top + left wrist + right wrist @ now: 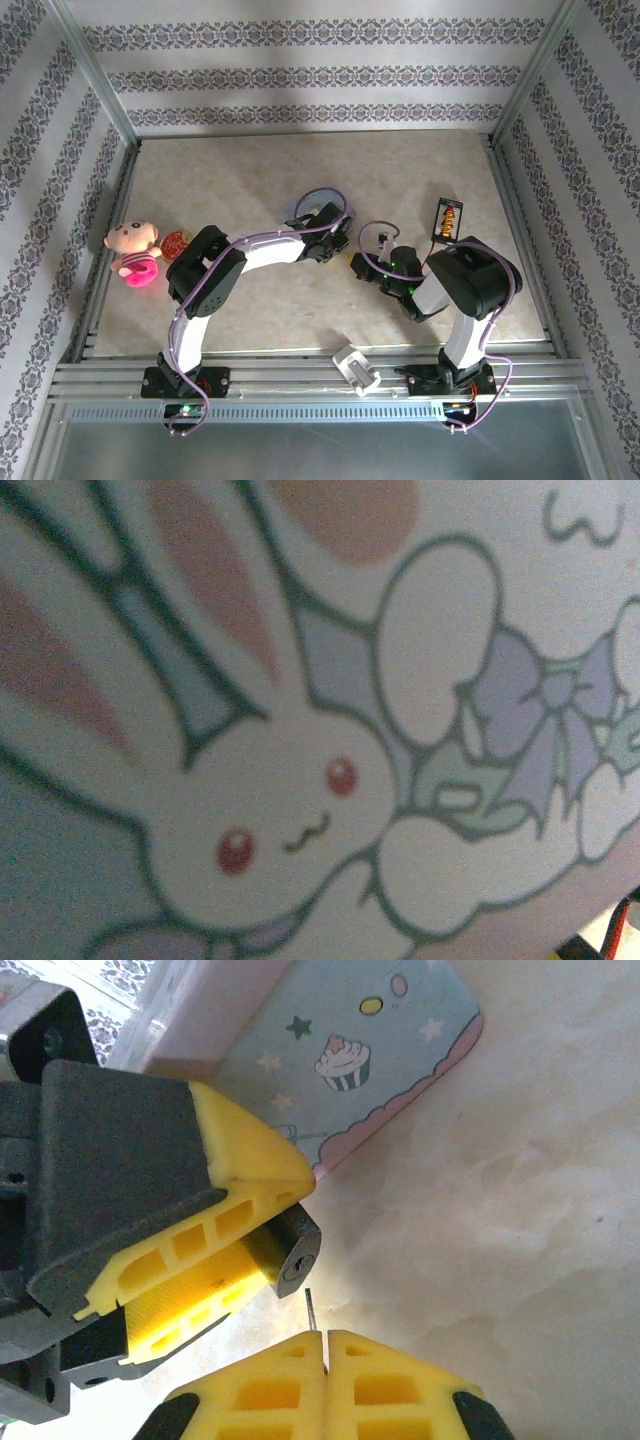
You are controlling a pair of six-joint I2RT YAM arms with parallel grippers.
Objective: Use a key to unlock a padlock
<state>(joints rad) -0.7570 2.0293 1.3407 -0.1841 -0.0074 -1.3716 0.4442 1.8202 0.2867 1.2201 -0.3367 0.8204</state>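
No legible text or labels anywhere

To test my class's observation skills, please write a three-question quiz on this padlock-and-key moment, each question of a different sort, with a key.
1. True or false: the left gripper grips the padlock.
2. The right gripper pinches: A the key, B the padlock, C nothing.
3. Short answer: has the key's tip entered the keyhole?
Key: 1 true; 2 A; 3 no, the tip stands just short of it.
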